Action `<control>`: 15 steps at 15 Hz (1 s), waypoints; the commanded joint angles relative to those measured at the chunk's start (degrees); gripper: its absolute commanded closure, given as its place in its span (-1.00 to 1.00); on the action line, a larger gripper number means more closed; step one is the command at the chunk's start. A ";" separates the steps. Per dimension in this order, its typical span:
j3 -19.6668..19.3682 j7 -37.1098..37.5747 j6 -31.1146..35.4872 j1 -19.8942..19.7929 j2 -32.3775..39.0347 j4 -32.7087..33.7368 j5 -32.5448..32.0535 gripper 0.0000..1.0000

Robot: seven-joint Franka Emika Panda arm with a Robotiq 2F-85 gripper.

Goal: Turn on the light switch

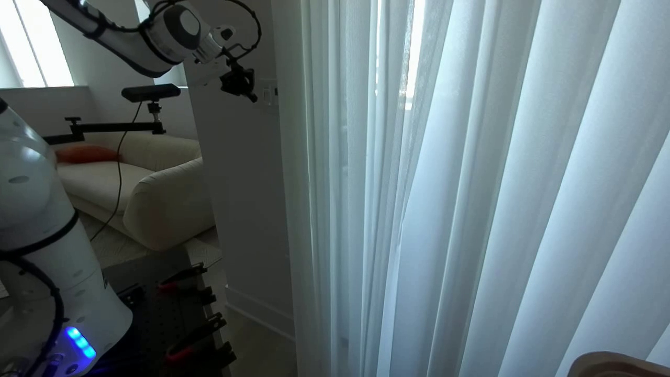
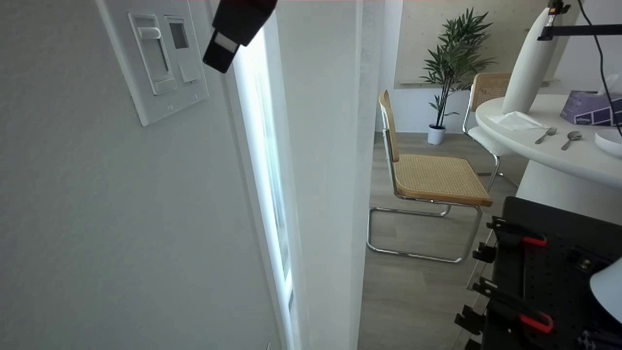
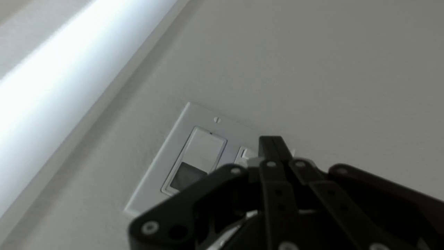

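A white wall plate [image 2: 136, 92] holds a slider switch [image 2: 154, 56] and a flat switch [image 2: 183, 51] with a dark window. The slider's knob sits near its top in that exterior view. The plate also shows small in an exterior view [image 1: 270, 94]. In the wrist view the flat switch [image 3: 204, 147] is mostly visible; the slider [image 3: 245, 154] is largely hidden behind my fingers. My gripper [image 3: 275, 139] is shut, fingertips together, with nothing between them. Its tip [image 2: 219, 57] appears off the wall, in front of the plate; contact is not visible. It also shows in an exterior view [image 1: 253, 97].
A long white curtain [image 1: 445, 183] hangs beside the plate's wall. A bright window strip [image 2: 265, 146] runs next to the wall. A camera on a bracket [image 1: 151, 93] stands near the arm. A sofa [image 1: 167, 204], a chair [image 2: 437, 180] and a round table [image 2: 549, 141] stand farther off.
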 commanded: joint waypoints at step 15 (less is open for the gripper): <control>3.82 6.81 0.17 -5.88 11.91 9.93 -10.60 1.00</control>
